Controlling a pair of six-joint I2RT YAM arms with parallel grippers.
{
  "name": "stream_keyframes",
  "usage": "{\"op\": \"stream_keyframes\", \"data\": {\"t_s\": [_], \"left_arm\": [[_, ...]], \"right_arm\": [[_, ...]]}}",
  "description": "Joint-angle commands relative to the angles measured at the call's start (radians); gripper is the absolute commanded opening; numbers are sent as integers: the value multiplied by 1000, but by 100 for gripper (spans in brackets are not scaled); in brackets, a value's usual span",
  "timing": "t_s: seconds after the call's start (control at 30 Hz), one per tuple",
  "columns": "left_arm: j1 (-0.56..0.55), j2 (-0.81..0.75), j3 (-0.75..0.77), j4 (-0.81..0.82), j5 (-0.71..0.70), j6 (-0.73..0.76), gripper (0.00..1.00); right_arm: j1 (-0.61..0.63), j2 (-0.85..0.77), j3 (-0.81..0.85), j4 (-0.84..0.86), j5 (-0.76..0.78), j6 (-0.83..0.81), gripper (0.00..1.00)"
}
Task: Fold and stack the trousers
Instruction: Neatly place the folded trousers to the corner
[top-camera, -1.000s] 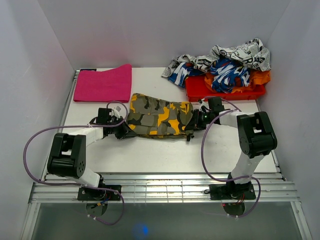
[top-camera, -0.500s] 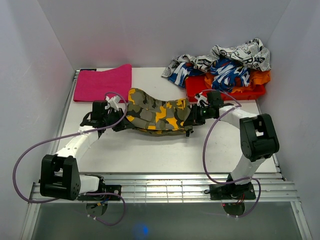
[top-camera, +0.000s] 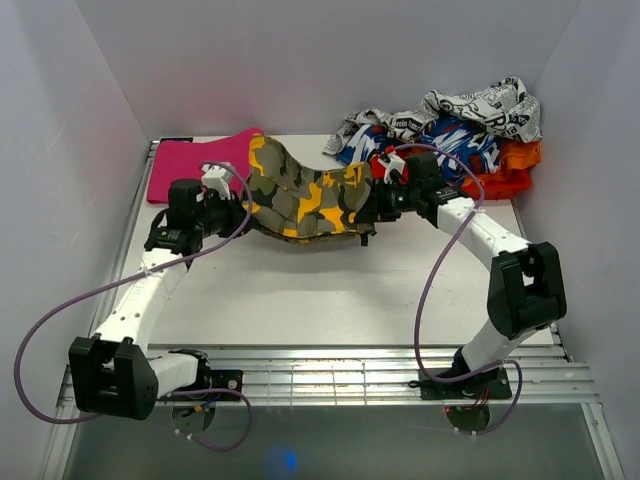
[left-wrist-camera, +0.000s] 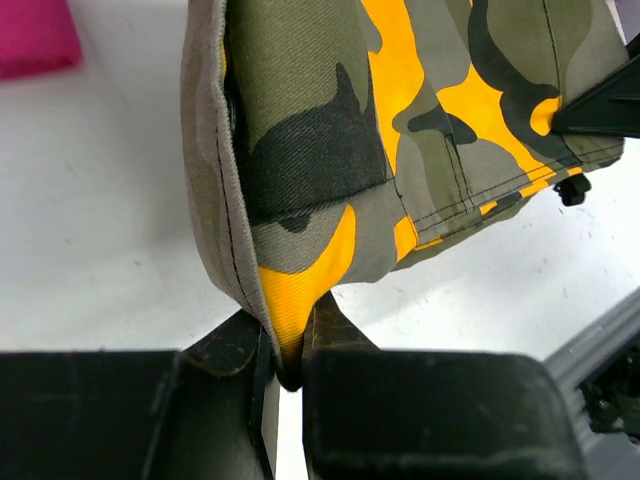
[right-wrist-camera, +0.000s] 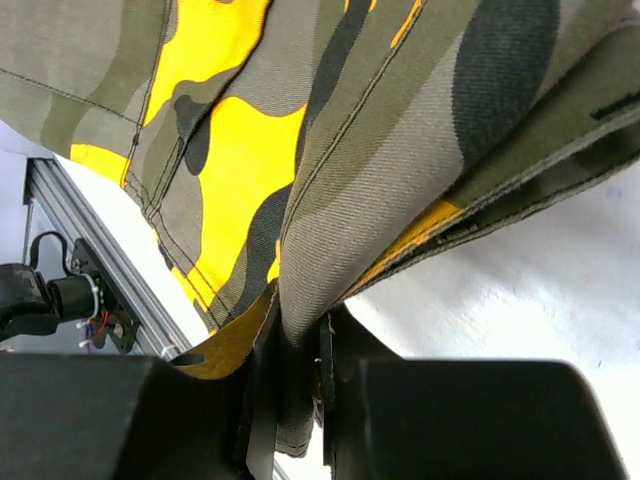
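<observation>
Item held: trousers (top-camera: 305, 195), camouflage print in olive, dark and tan with yellow-orange blotches, folded into a short band and stretched between the two grippers over the far half of the white table (top-camera: 330, 290). The middle of the band is seen to sag below its two gripped ends; whether the lowest fold touches the table cannot be told. Left gripper (top-camera: 240, 208): pinched tight on the left edge of the cloth. In the left wrist view a yellow-orange corner is clamped between the dark fingers (left-wrist-camera: 335, 335), and the folded layers rise from them above the table. Right gripper (top-camera: 372, 200): likewise pressed together on the right edge. In the right wrist view several layers of fabric are squeezed between the fingers (right-wrist-camera: 345, 345), with stitched seams running away from the grip. Other contents: a pink folded cloth (top-camera: 190, 165) is laid flat at the far left corner, close behind the left end of the trousers. A heap of garments is piled at the far right corner, comprising a newsprint-patterned garment (top-camera: 480, 105), a blue-and-white garment (top-camera: 455, 140) and an orange piece (top-camera: 520, 155), in a red bin (top-camera: 480, 185).
</observation>
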Motion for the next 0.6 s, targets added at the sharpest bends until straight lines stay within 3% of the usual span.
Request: {"op": "stream_keyframes", "data": {"t_s": [0.0, 0.23, 0.37, 0.57], "left_arm": [[10, -58, 102, 77, -78, 89, 0], [97, 54, 239, 172, -138, 119, 0], [258, 163, 327, 234, -108, 113, 0], [413, 327, 399, 388, -54, 110, 0]], "right_arm": [[30, -12, 158, 74, 52, -36, 8], [102, 215, 505, 122, 100, -23, 8], [148, 401, 727, 134, 130, -17, 8], [219, 670, 1075, 199, 224, -7, 8]]}}
